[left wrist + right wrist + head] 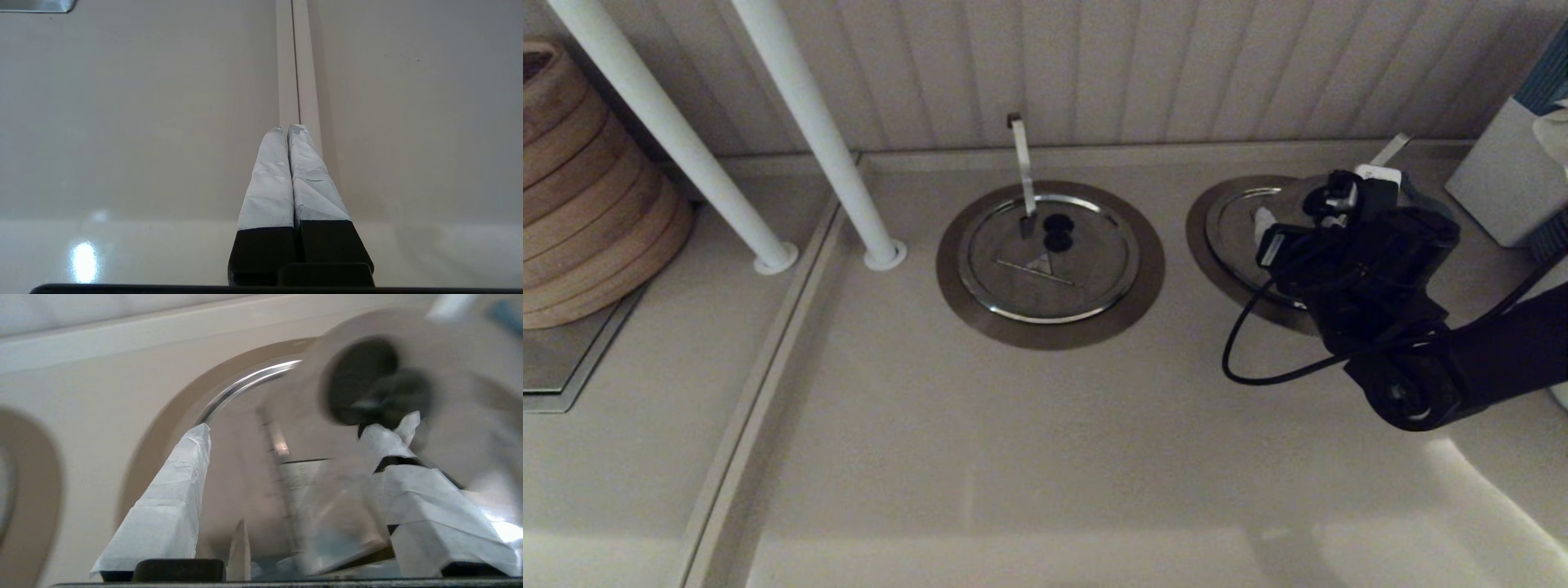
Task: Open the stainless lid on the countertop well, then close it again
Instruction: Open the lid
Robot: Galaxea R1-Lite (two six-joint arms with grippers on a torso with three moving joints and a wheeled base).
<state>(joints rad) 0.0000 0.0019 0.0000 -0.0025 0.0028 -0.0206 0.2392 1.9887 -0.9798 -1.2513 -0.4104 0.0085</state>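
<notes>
Nearest the head camera, the black right arm is seen reaching over the pale countertop (1045, 457), its right gripper (1278, 233) poised over the stainless lid (1241, 224) at the right. In the wrist view, the white-wrapped fingers (171, 498) are spread wide with nothing held between them, and the lid's black knob (376, 388) sits just beyond one fingertip. The lid is raised and shifted to the right, partly uncovering the countertop well (1199, 237), ringed by a brownish collar, with a slanted utensil handle (1390, 149) at its far edge. A similar lid (1045, 257) with an upright handle lies to the left. The steel is judged rigid, smooth and slippery, moderately light; the knob is judged the only sound place to grip. The left gripper (289, 128) is parked over bare counter, fingers pressed together.
</notes>
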